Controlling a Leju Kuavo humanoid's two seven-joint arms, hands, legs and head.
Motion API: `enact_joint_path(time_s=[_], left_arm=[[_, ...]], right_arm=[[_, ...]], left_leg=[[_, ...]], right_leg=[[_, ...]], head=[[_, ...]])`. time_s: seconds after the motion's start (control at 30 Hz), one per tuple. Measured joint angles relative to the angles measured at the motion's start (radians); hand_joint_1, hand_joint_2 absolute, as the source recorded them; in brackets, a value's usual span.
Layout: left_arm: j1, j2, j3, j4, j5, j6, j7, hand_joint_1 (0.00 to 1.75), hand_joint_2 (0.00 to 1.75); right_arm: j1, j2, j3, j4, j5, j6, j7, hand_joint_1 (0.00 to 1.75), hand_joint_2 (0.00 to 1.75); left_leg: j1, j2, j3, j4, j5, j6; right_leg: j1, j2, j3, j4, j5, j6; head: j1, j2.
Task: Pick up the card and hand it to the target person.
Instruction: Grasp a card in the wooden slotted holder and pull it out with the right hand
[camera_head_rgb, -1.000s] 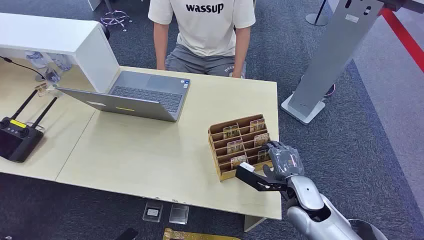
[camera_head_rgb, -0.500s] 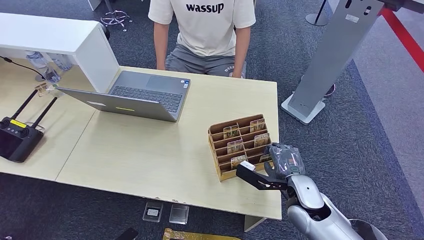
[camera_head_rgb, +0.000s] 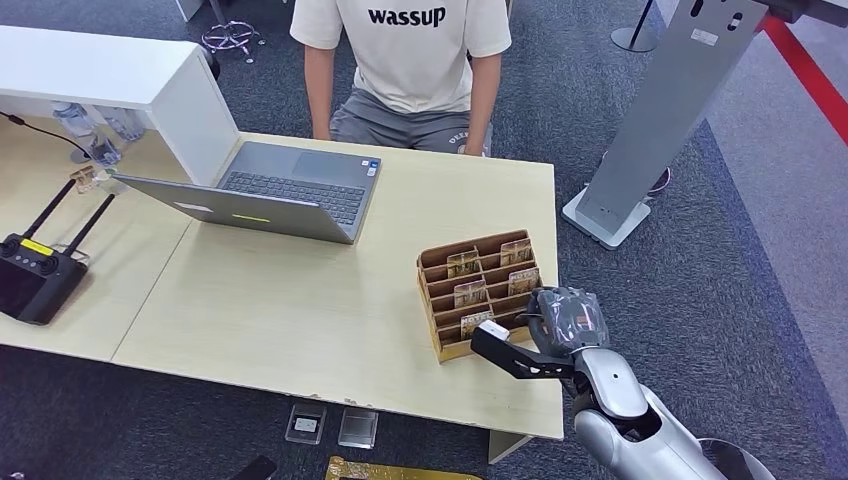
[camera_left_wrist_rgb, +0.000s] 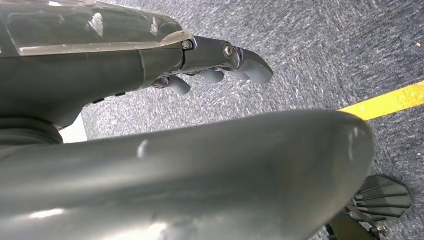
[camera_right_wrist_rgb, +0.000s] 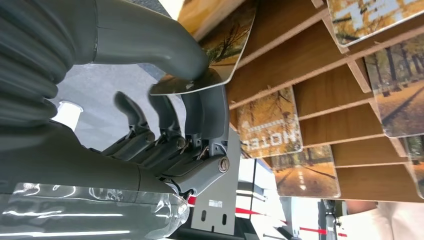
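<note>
A wooden card holder (camera_head_rgb: 440, 302) with several tiers stands near the table's right front corner, with picture cards in its slots (camera_right_wrist_rgb: 272, 122). My right hand (camera_head_rgb: 566, 319) is at the holder's near right corner. In the right wrist view its thumb (camera_right_wrist_rgb: 150, 37) and fingers (camera_right_wrist_rgb: 212, 112) pinch an autumn-picture card (camera_right_wrist_rgb: 224, 46) at the edge of a slot; the card still touches the holder. A person in a white T-shirt (camera_head_rgb: 415, 45) sits across the table. My left hand (camera_left_wrist_rgb: 220, 62) hangs over the carpet, holding nothing, fingers loosely apart.
An open grey laptop (camera_head_rgb: 275, 190) lies at the table's far left, beside a white box shelf (camera_head_rgb: 120, 85). A black remote controller (camera_head_rgb: 35, 275) rests on the adjoining table. A grey stand (camera_head_rgb: 660, 110) rises to the right of the table.
My right hand has closed its fingers at the holder's near right corner, now covering the card there. The person has shifted slightly.
</note>
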Motion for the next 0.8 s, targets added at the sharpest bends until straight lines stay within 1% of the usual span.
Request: enact_joint_path(time_s=[0.03,0.17,0.6,0.8], left_arm=[[0.000,0.000,0.000,0.000,0.000,-0.003,0.000,0.00,0.00],[0.000,0.000,0.000,0.000,0.000,-0.020,-0.011,0.00,1.75],[0.000,0.000,0.000,0.000,-0.004,-0.027,-0.012,0.00,1.75],[0.000,0.002,0.001,0.000,-0.004,-0.025,-0.012,0.00,1.75]], right_arm=[[0.000,0.000,0.000,-0.001,0.000,0.000,0.000,1.75,1.75],[0.000,0.000,0.000,-0.001,-0.001,0.002,0.001,1.75,1.75],[0.000,-0.001,0.000,-0.013,-0.026,0.003,0.006,1.75,1.75],[-0.010,-0.016,-0.021,-0.079,-0.076,0.016,0.018,1.75,1.75]], left_leg=[[0.000,0.000,0.000,0.000,0.000,0.000],[0.000,0.000,0.000,0.000,0.000,0.000],[0.000,0.000,0.000,0.000,0.000,0.000],[0.000,0.000,0.000,0.000,0.000,0.000]], right_leg=[[0.000,0.000,0.000,0.000,0.000,0.000],[0.000,0.000,0.000,0.000,0.000,0.000],[0.000,0.000,0.000,0.000,0.000,0.000],[0.000,0.000,0.000,0.000,0.000,0.000]], head=[[0.000,0.000],[0.000,0.000],[0.000,0.000],[0.000,0.000]])
